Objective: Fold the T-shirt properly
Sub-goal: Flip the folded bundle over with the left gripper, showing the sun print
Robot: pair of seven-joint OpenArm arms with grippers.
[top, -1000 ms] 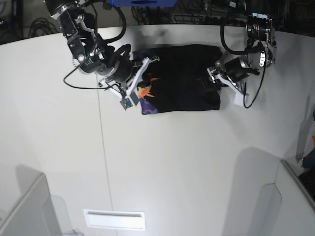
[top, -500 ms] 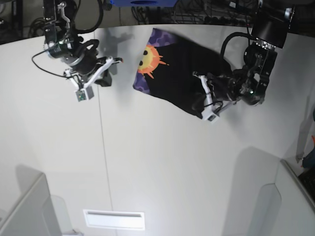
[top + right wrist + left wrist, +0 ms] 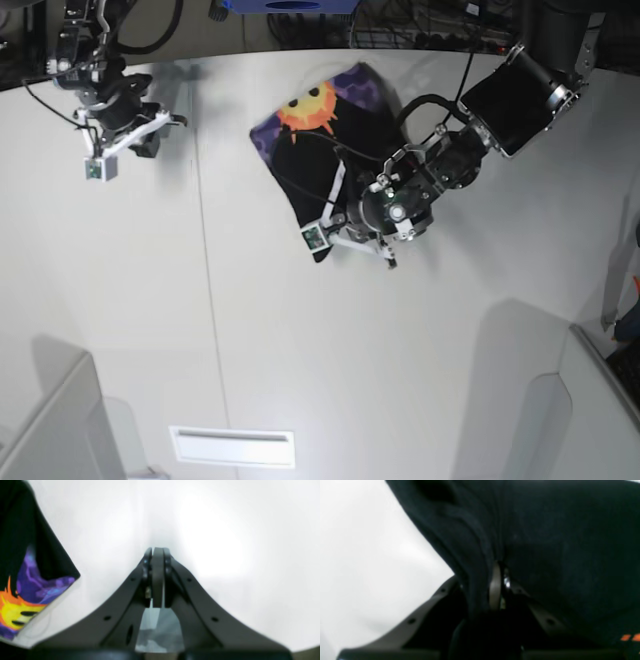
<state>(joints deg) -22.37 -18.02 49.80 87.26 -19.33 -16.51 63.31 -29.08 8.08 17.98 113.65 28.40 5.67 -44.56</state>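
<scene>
Your left gripper (image 3: 335, 215) pinches the black T-shirt (image 3: 330, 140), your right gripper (image 3: 157, 555) is closed on nothing, and the shirt looks bunched, not yet neatly folded.

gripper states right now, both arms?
Left gripper: shut on the T-shirt, black fabric pinched between the fingers.
Right gripper: shut, holding nothing, off to the side of the shirt.

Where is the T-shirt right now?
In the base view, the T-shirt lies top centre on the white table, pinched in the left gripper.
</scene>
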